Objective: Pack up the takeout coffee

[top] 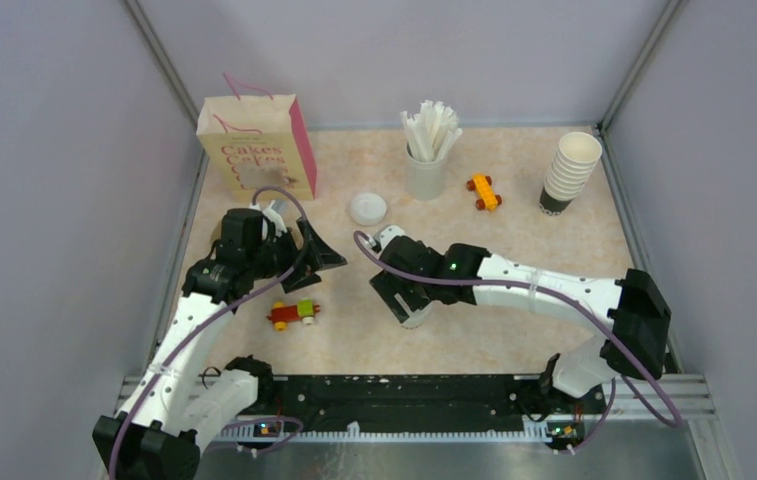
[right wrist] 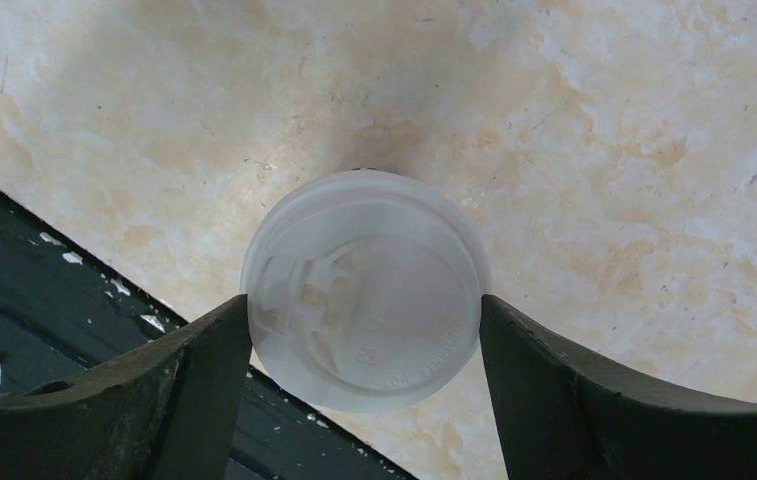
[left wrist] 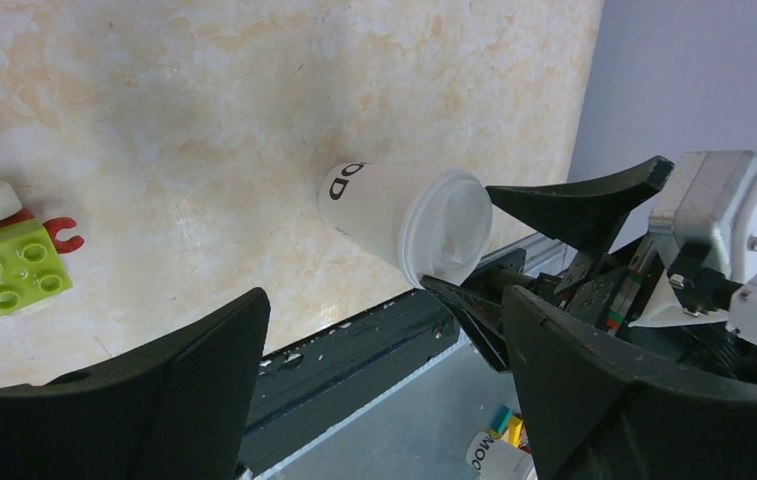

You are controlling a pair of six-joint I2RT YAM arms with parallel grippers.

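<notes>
"Cakes" is printed on the paper bag (top: 254, 150), "OD" on the cup (left wrist: 384, 215).

A robot lab cell: plain grey panel walls (top: 44, 200) on metal frame posts (top: 162, 55) box in a marble-patterned desk (top: 514, 335).

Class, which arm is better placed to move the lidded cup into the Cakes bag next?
Right, probably: the right gripper is already at the lidded cup, while the left gripper is open and empty, though nearer the bag.
</notes>
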